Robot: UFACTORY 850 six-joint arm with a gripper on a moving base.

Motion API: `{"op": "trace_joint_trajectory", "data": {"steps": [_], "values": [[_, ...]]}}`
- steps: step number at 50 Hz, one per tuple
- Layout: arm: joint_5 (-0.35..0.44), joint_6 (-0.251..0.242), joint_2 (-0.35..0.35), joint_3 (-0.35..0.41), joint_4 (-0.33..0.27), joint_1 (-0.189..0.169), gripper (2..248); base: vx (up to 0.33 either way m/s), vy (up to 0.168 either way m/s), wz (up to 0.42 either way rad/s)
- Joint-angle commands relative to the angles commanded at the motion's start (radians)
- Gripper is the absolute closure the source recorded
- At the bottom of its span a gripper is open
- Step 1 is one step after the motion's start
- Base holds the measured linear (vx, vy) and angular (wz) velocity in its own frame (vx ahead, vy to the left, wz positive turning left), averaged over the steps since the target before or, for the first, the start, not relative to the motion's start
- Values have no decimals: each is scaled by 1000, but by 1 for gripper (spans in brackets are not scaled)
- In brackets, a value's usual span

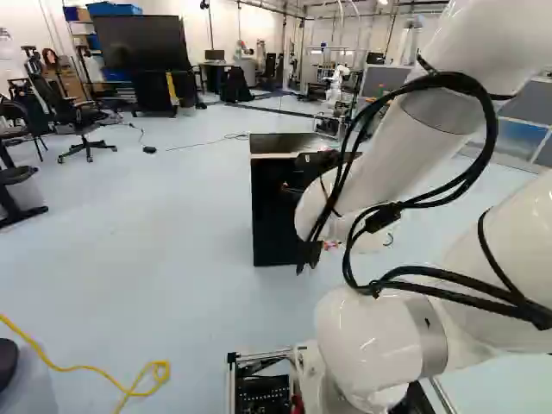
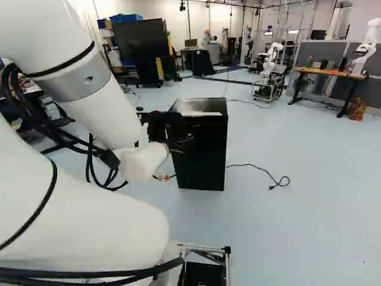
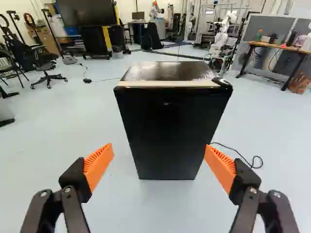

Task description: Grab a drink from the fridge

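Floor [image 3: 58,136] pale blue, black fridge [image 3: 167,131] on it (big screen [image 3: 87,12] beyond); gripper [image 2: 181,134] — fingers apart.

The pale floor [image 1: 172,224] carries a fridge [image 3: 167,131] and yellow cable [image 1: 55,367].

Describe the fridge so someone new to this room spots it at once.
Find the big dark screen on a stand at the far side of the room. Nearer, straight ahead of the open gripper, the fridge is a plain black upright box on the pale floor. Unlike that screen, it has a glossy flat top with a light strip along its front edge.
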Motion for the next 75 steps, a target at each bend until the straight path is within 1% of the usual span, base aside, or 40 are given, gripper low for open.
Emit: {"op": "trace_joint_trajectory", "data": {"steps": [11,46,75], "values": [[0,0,0,0,0,0,3,12,6,-23],[0,0,0,0,0,0,3,34,42,-3],[0,0,0,0,0,0,3,80,41,-13]]}}
